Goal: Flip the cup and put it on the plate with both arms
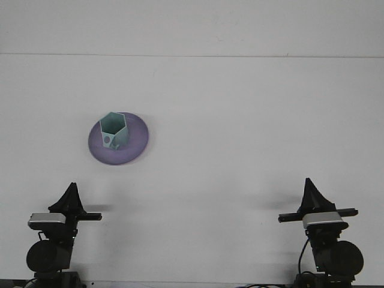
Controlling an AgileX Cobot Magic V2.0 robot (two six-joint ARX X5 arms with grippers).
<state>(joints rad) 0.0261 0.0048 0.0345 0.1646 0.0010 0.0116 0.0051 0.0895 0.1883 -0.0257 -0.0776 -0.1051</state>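
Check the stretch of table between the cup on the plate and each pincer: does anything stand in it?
Nothing visible does. The cup stands upright on the purple plate, and only bare white table lies between it and the left pincer or the right pincer.

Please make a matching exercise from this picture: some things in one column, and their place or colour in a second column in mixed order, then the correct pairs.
Things:
1. cup
2. plate
3. left end effector
4. right end effector

Descriptions:
A. purple, round, on the table
B. low at the right edge, far from the plate
C. light green, standing open side up on the plate
D. low at the left, below the plate

Pairs: 1-C, 2-A, 3-D, 4-B
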